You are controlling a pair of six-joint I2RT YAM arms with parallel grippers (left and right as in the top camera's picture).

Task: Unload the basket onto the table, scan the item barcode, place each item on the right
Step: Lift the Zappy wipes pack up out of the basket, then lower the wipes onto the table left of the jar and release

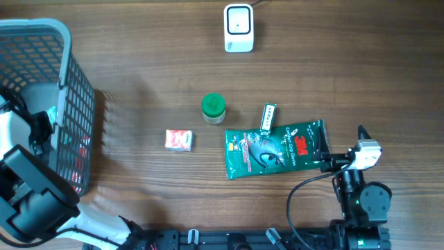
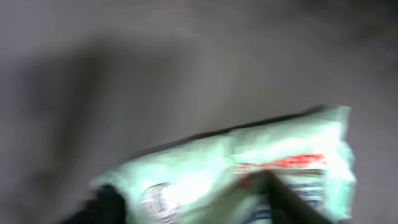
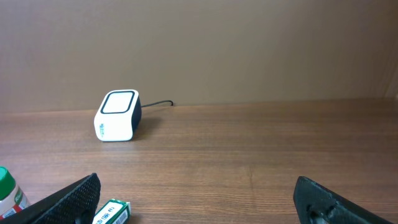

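In the left wrist view a blurred pale green packet with red print fills the lower frame. My left gripper has a dark finger on each side of it, and the blur hides whether they press on it. From above, the left arm reaches into the grey basket. The white barcode scanner stands at the far middle of the table, also visible as the scanner in the right wrist view. My right gripper is open and holds nothing, well above the wood.
A green-capped bottle, a small green and white box, a green 3M pouch and a red and white box lie mid-table. The small box sits by my right gripper's left finger.
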